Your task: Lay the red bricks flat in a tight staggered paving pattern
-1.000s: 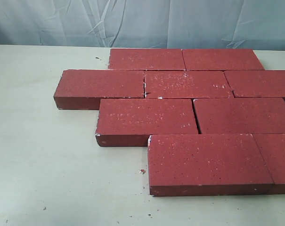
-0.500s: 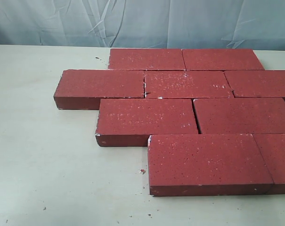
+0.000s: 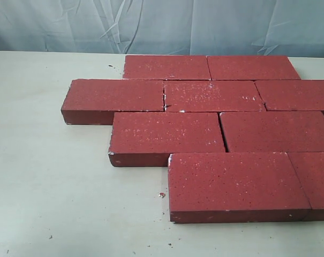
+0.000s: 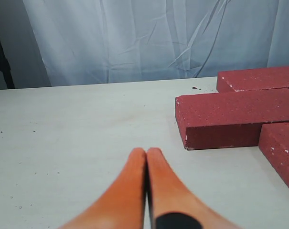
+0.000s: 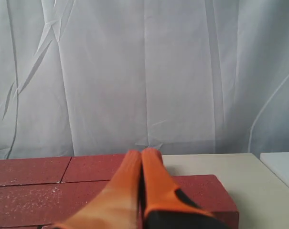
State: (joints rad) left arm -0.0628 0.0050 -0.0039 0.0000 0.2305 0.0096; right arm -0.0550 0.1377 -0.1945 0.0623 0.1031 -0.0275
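Several red bricks (image 3: 204, 131) lie flat on the pale table (image 3: 49, 182) in four staggered rows, edges close together, running off the right side of the exterior view. Neither gripper shows in that view. In the left wrist view my left gripper (image 4: 146, 151) is shut and empty, its orange fingers pressed together above bare table, short of the end face of one red brick (image 4: 230, 119). In the right wrist view my right gripper (image 5: 143, 153) is also shut and empty, hovering over the flat tops of the red bricks (image 5: 39, 191).
A wrinkled pale curtain (image 3: 162, 24) hangs behind the table. A small crumb (image 3: 162, 195) lies on the table by the nearest brick. A dark stand (image 4: 1, 57) shows at the edge of the left wrist view.
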